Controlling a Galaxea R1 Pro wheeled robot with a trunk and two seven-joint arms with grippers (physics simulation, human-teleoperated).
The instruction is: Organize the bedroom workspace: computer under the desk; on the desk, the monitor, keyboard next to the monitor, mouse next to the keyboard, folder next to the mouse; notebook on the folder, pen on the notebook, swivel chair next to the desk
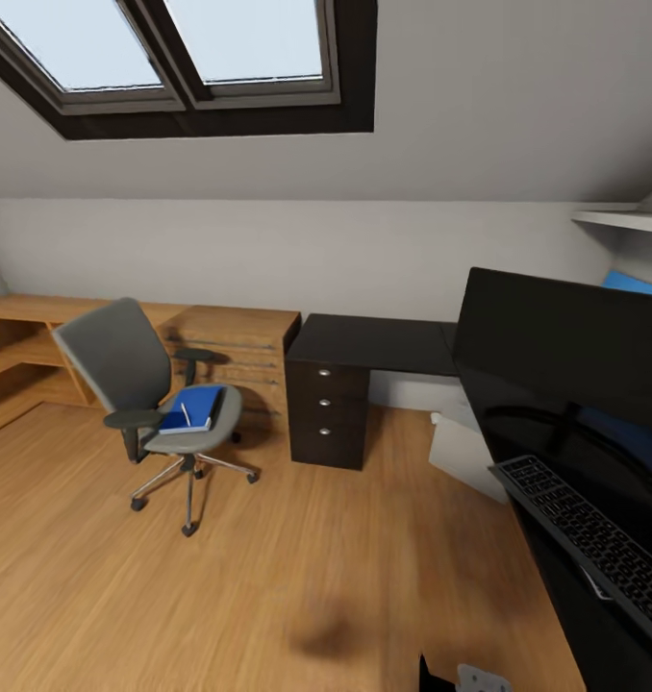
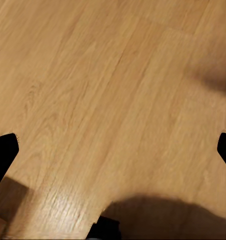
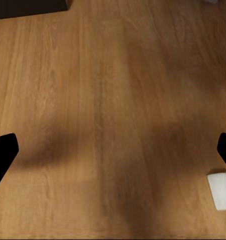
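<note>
- One swivel chair (image 1: 143, 404): on the wood floor (image 1: 268, 577), apart from the desk, beside the low wooden shelving (image 1: 95, 336).
- One folder (image 1: 193, 407), blue: lying flat on the chair seat.
- One notebook (image 1: 205, 410), dark: on the folder.
- One pen (image 1: 185, 414), white: resting on the folder beside the notebook.
- One desk (image 1: 384, 344): black top against the far wall; drawer unit (image 1: 328, 413) with three silver knobs.
- One monitor (image 1: 576, 384): close at the head view's right, on the black desk surface.
- One keyboard (image 1: 595, 543): lying in front of the monitor.
- One pale box (image 1: 461, 452), partly hidden, on the floor beneath the desk; identity uncertain.
- Left gripper (image 2: 113, 150): fingers spread wide, holding nothing, over bare floor.
- Right gripper (image 3: 113, 150): fingers spread wide, holding nothing, over floor.
- Two skylight panes (image 1: 191, 43) in the sloped ceiling.
</note>
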